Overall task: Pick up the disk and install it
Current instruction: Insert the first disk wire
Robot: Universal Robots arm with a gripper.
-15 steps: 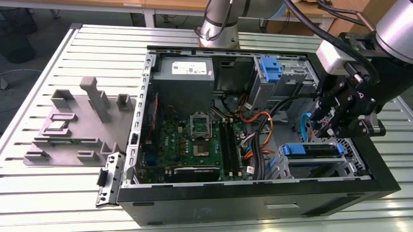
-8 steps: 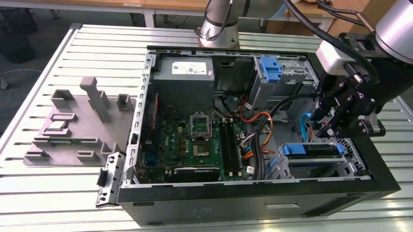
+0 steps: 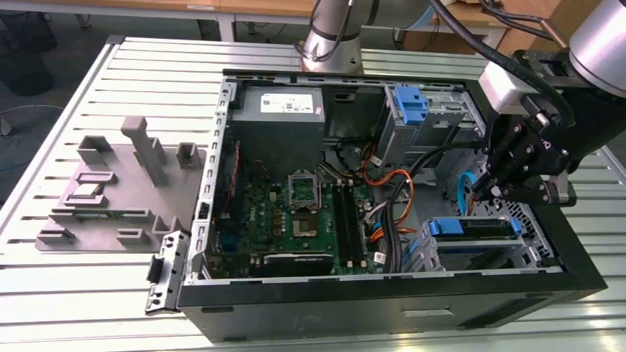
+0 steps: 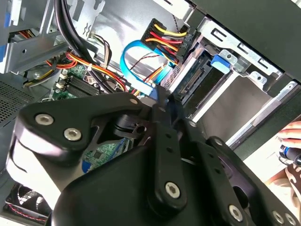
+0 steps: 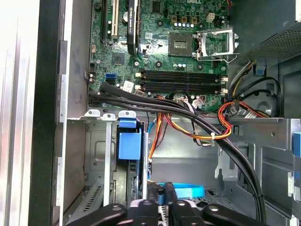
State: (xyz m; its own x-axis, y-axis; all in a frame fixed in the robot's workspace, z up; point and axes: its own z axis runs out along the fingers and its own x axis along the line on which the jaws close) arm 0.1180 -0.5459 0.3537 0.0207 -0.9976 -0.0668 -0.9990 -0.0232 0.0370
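**Gripper low over drive cage, disk sitting in bay**

Exterior view, its left to its right:
- Grey fixture block (image 3: 108, 194) on slatted table (image 3: 59, 293), well apart from the work.
- Open computer case (image 3: 391, 301) lying flat; power supply (image 3: 278, 103) at the back, motherboard (image 3: 293, 213) in the middle.
- Bare blue bracket (image 3: 413, 106) in the upper cage.
- Gripper (image 3: 479, 196) hanging inside the case's right end, closed with nothing seen held, tips drawn together in the second wrist view (image 4: 161, 94).
- Disk (image 3: 473, 227) just below it, blue carrier frame showing, lying in the lower drive cage (image 3: 528, 253). In the first wrist view, blue carrier tab (image 5: 129, 143) between the cage rails.

Risks, as judged:
- Blue data cable (image 4: 134, 63) and red-yellow power leads (image 4: 164, 35) close to the tips; could snag or get pinched against the cage.
- Disk could jam on the rails if pressed off-square.

Hard to make out:
- Whether tips touch the disk: cannot tell.
- How far the disk is seated: hidden by cage walls.
- Person's hand (image 4: 291, 136) cut off at the frame edge.
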